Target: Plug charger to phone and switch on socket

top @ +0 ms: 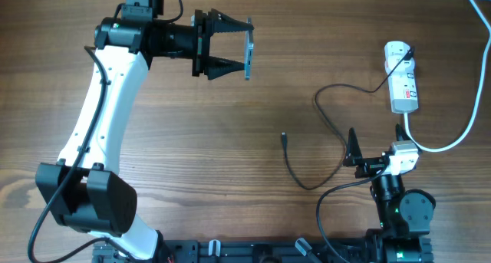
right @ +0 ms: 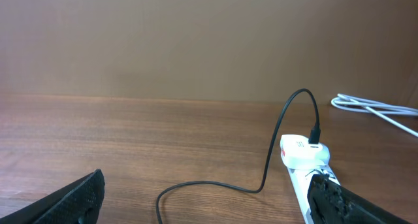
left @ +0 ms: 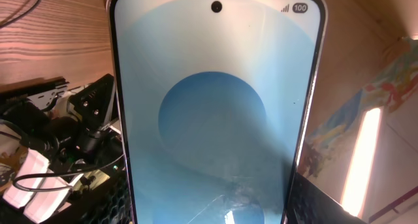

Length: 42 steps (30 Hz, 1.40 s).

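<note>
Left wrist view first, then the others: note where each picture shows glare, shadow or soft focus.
Left wrist view: the phone fills the frame, a dim shadow across its lower screen, a bright glare streak to its right. Right wrist view: the near fingers are dark and blurred, the socket and charger sharper. Overhead view: evenly lit, sharp throughout.

The phone [top: 248, 52] is held on edge in the left gripper [top: 242, 47], over the far left-centre of the table [top: 192, 133]. The socket [top: 402, 77] lies at the far right, with the charger [top: 317, 102] plugged into its far end. The cable is looped leftwards, and its free end lies mid-table, well apart from the phone. The right gripper [right: 206, 181] is placed just before the socket.
</note>
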{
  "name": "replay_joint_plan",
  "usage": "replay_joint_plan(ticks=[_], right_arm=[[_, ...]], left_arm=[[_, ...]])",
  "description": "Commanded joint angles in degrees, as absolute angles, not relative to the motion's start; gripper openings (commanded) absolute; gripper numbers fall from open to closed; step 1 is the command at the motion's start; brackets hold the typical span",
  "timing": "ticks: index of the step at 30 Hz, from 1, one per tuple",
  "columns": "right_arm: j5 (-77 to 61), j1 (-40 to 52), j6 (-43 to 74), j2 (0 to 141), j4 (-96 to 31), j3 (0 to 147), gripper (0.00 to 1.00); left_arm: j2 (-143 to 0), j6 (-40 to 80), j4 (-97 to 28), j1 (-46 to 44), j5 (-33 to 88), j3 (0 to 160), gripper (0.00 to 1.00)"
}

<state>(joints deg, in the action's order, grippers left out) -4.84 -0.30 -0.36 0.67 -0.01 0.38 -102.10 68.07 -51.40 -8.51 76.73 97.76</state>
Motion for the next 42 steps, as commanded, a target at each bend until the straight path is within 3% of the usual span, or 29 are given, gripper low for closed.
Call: replay_joint_plan(ticks=[1,42], right_arm=[[-4.3,0.0,-1.4,0.2,0.1,0.3,1.0],[-5.5,0.0,-1.1,0.2,0.3,0.3,1.0]], left_arm=[[-100.4,68.4,-51.2,-8.5,77.9,98.4,0.61],[-100.4,68.4,-51.2,-8.5,79.0,98.4,0.61]])
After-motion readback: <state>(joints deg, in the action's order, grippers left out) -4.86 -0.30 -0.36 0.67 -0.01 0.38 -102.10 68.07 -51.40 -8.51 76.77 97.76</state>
